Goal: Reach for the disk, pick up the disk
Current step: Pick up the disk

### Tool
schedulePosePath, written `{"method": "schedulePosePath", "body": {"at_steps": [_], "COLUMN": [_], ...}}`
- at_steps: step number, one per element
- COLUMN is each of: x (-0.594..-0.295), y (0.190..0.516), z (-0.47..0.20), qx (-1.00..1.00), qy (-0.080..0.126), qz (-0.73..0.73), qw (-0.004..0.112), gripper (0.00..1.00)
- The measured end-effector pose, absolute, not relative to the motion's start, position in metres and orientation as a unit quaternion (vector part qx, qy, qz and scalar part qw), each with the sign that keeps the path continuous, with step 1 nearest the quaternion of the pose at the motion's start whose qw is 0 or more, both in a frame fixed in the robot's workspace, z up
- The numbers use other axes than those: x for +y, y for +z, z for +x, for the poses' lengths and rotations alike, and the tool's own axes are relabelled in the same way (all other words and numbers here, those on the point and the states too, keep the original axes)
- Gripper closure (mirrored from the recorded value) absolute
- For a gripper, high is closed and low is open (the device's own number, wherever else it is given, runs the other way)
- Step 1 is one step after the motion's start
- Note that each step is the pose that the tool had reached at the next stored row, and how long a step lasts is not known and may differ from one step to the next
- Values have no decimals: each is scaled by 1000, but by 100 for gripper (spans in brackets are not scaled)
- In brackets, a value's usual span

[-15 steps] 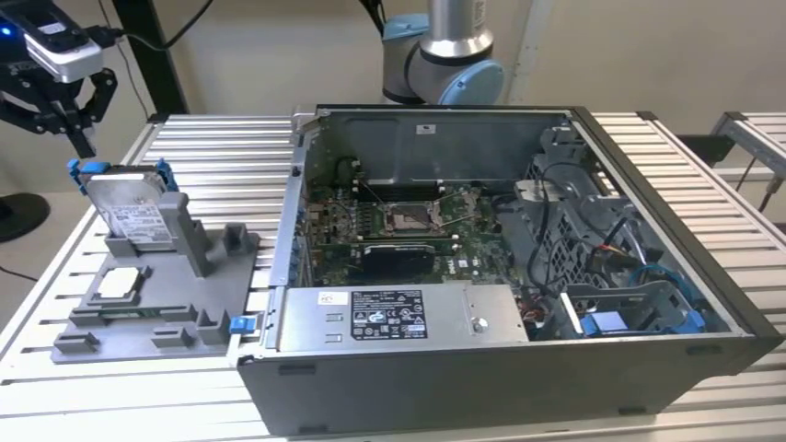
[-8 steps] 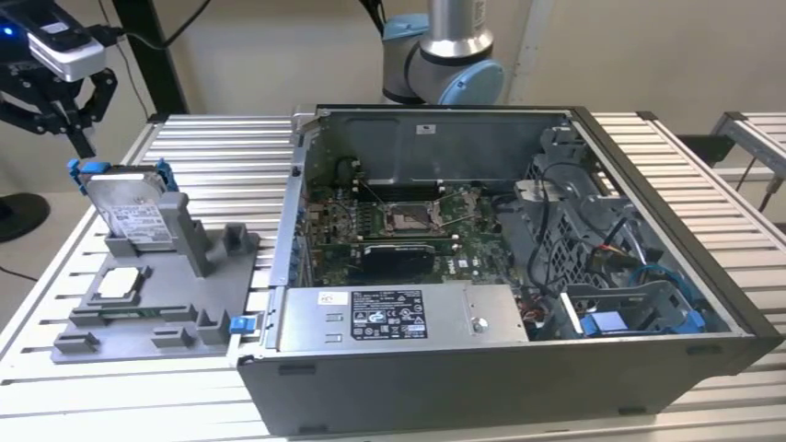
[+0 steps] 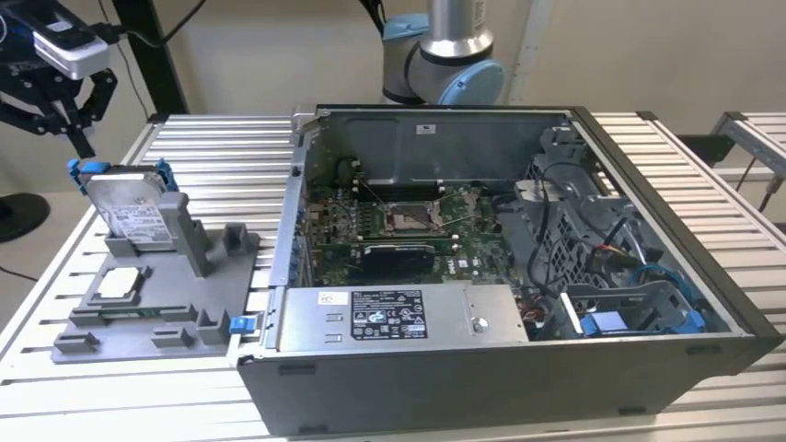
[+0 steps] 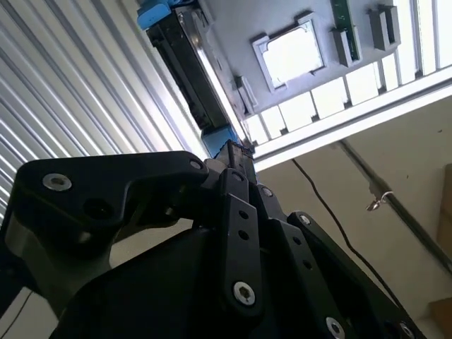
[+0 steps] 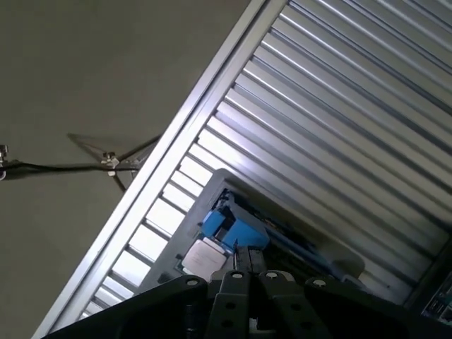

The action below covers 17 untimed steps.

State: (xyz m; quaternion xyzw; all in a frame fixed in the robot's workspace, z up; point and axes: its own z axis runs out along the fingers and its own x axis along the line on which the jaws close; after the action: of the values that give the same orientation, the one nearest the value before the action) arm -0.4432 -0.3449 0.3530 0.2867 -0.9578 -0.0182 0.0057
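The disk [image 3: 132, 214] stands on edge in a grey holder [image 3: 172, 318] at the exterior view's left. It is silver-grey with a white label and a blue bracket at its top corners. My gripper [image 3: 83, 140] hangs just above the disk's top corner on that side. Its black fingers are drawn together, shut on nothing. In the second wrist view the gripper [image 4: 233, 152] tip sits close over the blue end of the disk [image 4: 187, 60], seen edge-on. In the first wrist view the gripper [image 5: 247, 260] points at the disk [image 5: 236, 229].
A small white-silver chip [image 3: 120, 283] lies flat in the holder in front of the disk. An open computer case [image 3: 516, 276] sits on the slatted metal table [image 3: 209, 129] just to the holder's right. The arm's base [image 3: 443, 55] stands behind the case.
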Motion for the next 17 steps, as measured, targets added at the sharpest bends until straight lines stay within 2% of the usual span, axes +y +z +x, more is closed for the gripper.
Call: {"method": "schedulePosePath", "body": {"at_steps": [17], "x": [-345], "y": [353], "z": [-443], "qx": [-932], "qy": [-18], "qz": [362], "qw": [7], "gripper": [100]}}
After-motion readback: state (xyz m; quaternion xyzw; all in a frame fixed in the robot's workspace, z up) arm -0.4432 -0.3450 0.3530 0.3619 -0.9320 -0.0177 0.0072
